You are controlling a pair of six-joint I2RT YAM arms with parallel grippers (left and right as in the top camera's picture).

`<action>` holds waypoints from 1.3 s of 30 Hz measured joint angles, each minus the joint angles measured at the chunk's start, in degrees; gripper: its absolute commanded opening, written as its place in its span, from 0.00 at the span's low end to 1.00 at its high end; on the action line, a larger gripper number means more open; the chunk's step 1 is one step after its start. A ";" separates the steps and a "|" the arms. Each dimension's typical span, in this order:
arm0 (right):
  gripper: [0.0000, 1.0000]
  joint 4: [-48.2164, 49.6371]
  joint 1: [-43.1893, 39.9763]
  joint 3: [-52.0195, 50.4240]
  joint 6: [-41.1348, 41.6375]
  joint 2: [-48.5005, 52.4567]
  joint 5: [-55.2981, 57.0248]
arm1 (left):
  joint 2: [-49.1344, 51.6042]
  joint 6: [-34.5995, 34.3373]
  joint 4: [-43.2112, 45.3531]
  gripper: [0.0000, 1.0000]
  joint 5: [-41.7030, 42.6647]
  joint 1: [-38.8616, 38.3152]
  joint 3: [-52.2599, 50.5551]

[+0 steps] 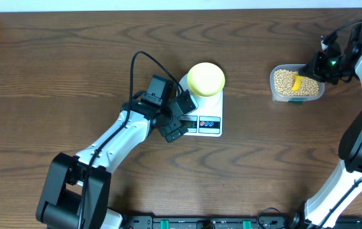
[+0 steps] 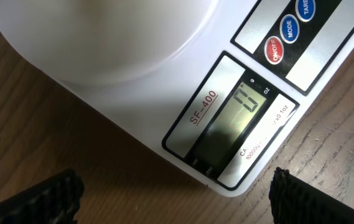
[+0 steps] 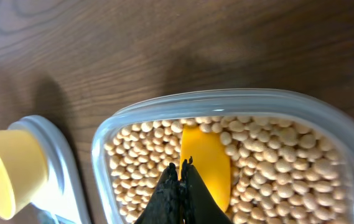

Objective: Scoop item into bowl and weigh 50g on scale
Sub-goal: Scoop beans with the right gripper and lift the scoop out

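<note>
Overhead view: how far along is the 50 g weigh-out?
Done: the bowl sits on the scale, whose display reads zero. In hand: the right end effector is shut at the yellow scoop lying in the tub of beans; a grip isn't clear. To do: no beans show in the bowl, so all scooping, pouring and checking the weight remains.

Left claw [image 1: 181, 117] crowds the scale [image 1: 211, 108]; bare table [image 1: 250, 133] right of the bowl [image 1: 206, 78].
</note>
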 measured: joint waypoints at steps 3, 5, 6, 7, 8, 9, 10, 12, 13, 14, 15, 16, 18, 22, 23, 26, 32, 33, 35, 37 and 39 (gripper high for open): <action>0.01 0.42 -0.35 -0.42 -0.02 0.00 -1.90 | 0.00 0.00 0.00 0.98 0.00 0.00 0.00; 0.01 0.72 -0.90 -0.79 -0.02 0.02 -3.61 | 0.00 0.00 0.00 0.98 -0.02 0.00 0.00; 0.01 0.76 -1.11 -0.92 -0.02 0.07 -4.15 | 0.00 0.00 0.00 0.98 -0.02 0.00 0.02; 0.01 0.85 -1.51 -1.14 -0.02 0.11 -5.20 | 0.00 0.00 0.00 0.98 -0.02 0.00 0.00; 0.01 0.87 -1.77 -1.27 -0.02 0.17 -5.86 | 0.00 0.00 0.00 0.98 0.00 0.00 0.00; 0.01 0.85 -2.14 -1.44 -0.02 0.28 -6.71 | 0.00 0.00 0.00 0.98 0.00 0.00 0.00; 0.01 0.85 -2.56 -1.53 -0.02 0.42 -7.52 | 0.00 0.00 0.00 0.98 -0.02 0.00 0.00; 0.01 0.83 -3.41 -1.79 -0.02 0.70 -8.94 | 0.00 0.00 0.00 0.98 0.00 0.00 0.00; 0.01 0.81 -3.74 -1.84 -0.02 0.85 -9.51 | 0.00 0.00 0.00 0.98 -0.02 0.00 0.00; 0.01 0.81 -4.20 -1.88 -0.02 1.07 -10.27 | 0.00 0.00 0.00 0.98 0.00 0.00 0.00; 0.01 0.74 -4.74 -1.95 0.00 1.33 -11.28 | 0.00 0.00 0.00 0.98 0.00 0.00 0.00; 0.01 0.72 -5.22 -2.12 -0.02 1.49 -12.26 | 0.00 0.00 0.00 0.98 0.00 0.00 0.00; 0.01 0.66 -6.03 -2.27 -0.02 1.73 -13.57 | 0.00 0.00 0.00 0.98 -0.02 0.00 0.00; 0.01 0.61 -7.87 -2.49 0.13 2.08 -15.96 | 0.00 0.00 0.00 0.98 0.00 0.00 0.00; 0.01 0.55 -8.50 -2.54 0.22 2.12 -16.76 | 0.00 0.00 0.00 0.98 -0.02 0.00 0.00; 0.01 0.48 -9.84 -2.54 0.50 2.12 -18.86 | 0.00 0.00 0.00 0.98 -0.02 0.00 0.00; 0.01 1.11 -12.07 -2.56 2.62 2.12 -21.46 | 0.00 0.00 0.00 0.98 -0.02 0.00 0.00; 0.01 1.36 -12.28 -2.56 2.91 2.12 -21.94 | 0.00 0.00 0.00 0.98 0.00 0.00 0.02; 0.01 2.40 -12.72 -2.56 3.32 2.12 -23.30 | 0.00 0.00 0.00 0.98 0.00 0.00 0.00; 0.01 3.74 -12.90 -2.58 3.56 2.12 -25.20 | 0.00 0.00 0.00 0.98 -0.02 0.00 0.00; 0.01 4.79 -12.96 -2.58 3.93 2.12 -26.86 | 0.00 0.00 0.00 0.98 0.00 0.00 0.00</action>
